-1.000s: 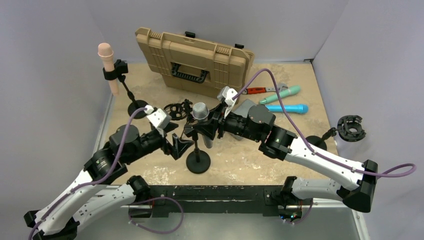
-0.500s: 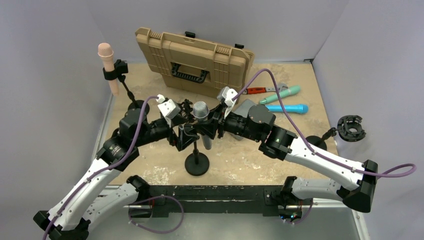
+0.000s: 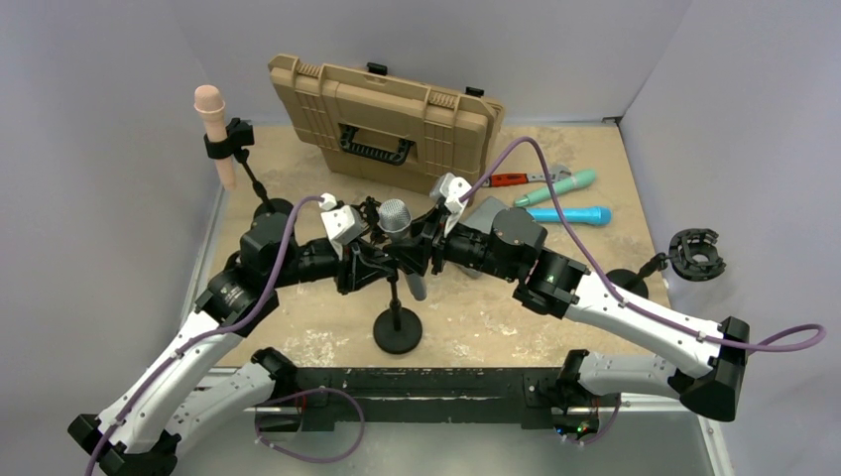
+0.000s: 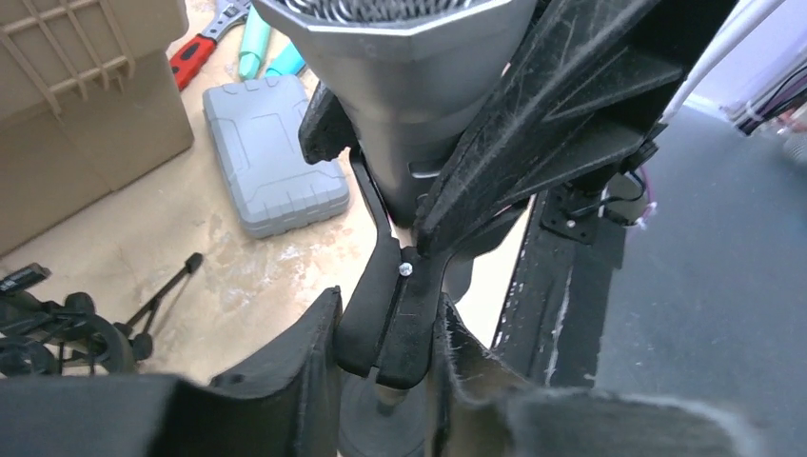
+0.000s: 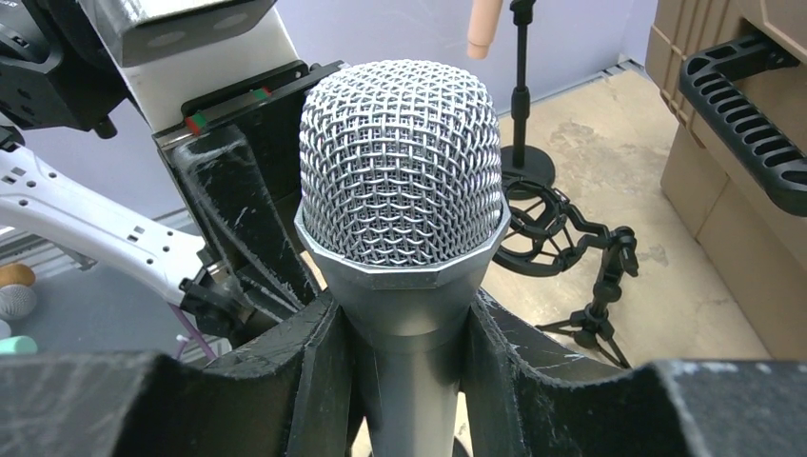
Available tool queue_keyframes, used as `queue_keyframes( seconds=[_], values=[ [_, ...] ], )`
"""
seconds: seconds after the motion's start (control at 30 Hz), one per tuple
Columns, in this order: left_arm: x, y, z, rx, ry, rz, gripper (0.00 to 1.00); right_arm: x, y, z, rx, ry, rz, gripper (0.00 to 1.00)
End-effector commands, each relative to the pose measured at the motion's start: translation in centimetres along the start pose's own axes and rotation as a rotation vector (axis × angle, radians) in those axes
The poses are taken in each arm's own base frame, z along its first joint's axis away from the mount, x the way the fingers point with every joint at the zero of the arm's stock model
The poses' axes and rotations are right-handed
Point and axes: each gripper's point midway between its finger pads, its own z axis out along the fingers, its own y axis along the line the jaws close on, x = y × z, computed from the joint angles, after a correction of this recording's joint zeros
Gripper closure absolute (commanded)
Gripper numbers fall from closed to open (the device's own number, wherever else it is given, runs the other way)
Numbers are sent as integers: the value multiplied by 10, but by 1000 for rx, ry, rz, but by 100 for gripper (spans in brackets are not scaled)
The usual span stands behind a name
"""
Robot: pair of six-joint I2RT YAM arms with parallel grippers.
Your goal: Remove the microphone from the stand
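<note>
Sandy tabletop (image 3: 466, 317) all round, and near its middle the microphone (image 5: 402, 171) stands upright in the clip (image 4: 395, 305) of its stand (image 3: 395, 297), mesh head up. My right gripper (image 5: 409, 347) is closed round the grey body just under the head, a pad pressed on either side. My left gripper (image 4: 385, 352) is pinched almost fully shut lower down on the black clip, bracing the stand from the opposite side.

My worry is the pull. If the clip bites harder than my left brace holds, the whole stand rises and its round base (image 3: 397, 334) leaves the table or tips. An off-axis pull could jam the body in the clip, or let it slide through the right pads. Both wrists are crowded together, and a shock mount (image 5: 561, 238) sits just behind.
</note>
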Motion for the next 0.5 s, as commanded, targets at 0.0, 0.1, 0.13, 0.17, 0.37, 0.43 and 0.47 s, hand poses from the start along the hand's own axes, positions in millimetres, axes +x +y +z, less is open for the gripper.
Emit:
queue_keyframes(
  seconds=[0.0, 0.1, 0.13, 0.17, 0.37, 0.43, 0.47],
  values=[
    [-10, 7, 0, -31, -37, 59, 100, -39, 2, -2, 4, -115, -39, 90],
    [-11, 20, -3, -118, -60, 69, 100, -43, -2, -2, 30, -132, -43, 94],
    [-11, 24, -4, -141, -71, 72, 100, -44, -5, -3, 46, -139, -42, 96],
    [-12, 27, -6, -163, -80, 76, 100, -48, -9, -4, 69, -152, -40, 98],
    [-6, 37, -11, -232, -97, 64, 100, -74, -50, -33, 335, -266, -17, 100],
    [-6, 38, -13, -246, -107, 58, 100, -82, -69, -54, 460, -304, -14, 100],
    [-6, 38, -13, -253, -115, 53, 100, -82, -81, -65, 541, -321, 4, 100]
  ],
)
